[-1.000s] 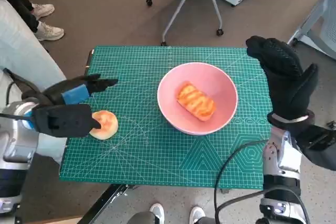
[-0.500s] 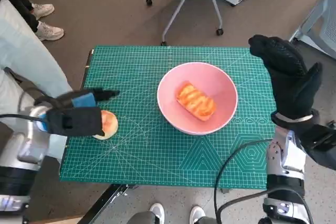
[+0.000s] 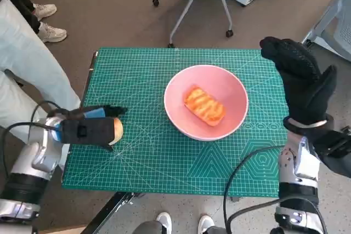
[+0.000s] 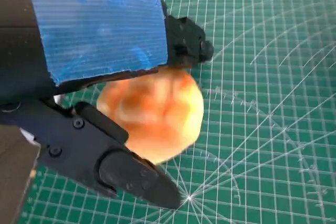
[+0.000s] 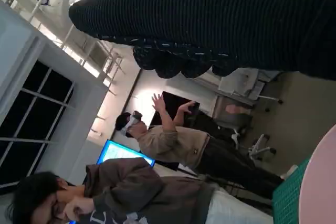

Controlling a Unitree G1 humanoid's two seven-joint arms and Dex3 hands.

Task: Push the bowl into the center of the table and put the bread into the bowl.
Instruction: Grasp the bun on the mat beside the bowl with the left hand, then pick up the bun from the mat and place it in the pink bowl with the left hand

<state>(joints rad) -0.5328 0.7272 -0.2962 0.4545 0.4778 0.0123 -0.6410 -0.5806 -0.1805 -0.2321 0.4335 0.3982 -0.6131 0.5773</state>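
A pink bowl (image 3: 205, 102) stands near the middle of the green cutting mat (image 3: 164, 163), with a striped orange piece of bread (image 3: 204, 105) inside. A round golden bun (image 3: 117, 129) lies at the mat's left side. My left hand (image 3: 88, 128) covers most of it. In the left wrist view the bun (image 4: 157, 111) sits between the taped fingers (image 4: 184, 48) and the thumb (image 4: 131, 177), both touching it. My right hand (image 3: 300, 78) is raised beside the bowl's right side, fingers together, holding nothing. The right wrist view shows the glove (image 5: 220, 19) and a sliver of the bowl rim (image 5: 321, 182).
A person's legs and shoes (image 3: 46, 23) are at the far left, close to my left arm. A wheeled chair base (image 3: 192, 4) stands beyond the table. A black cable (image 3: 247, 173) runs over the mat's near right corner. People (image 5: 173, 145) show in the right wrist view.
My left hand has pulled back toward the mat's near left and closed round the bun, which now mostly hides under it. The right hand has barely shifted.
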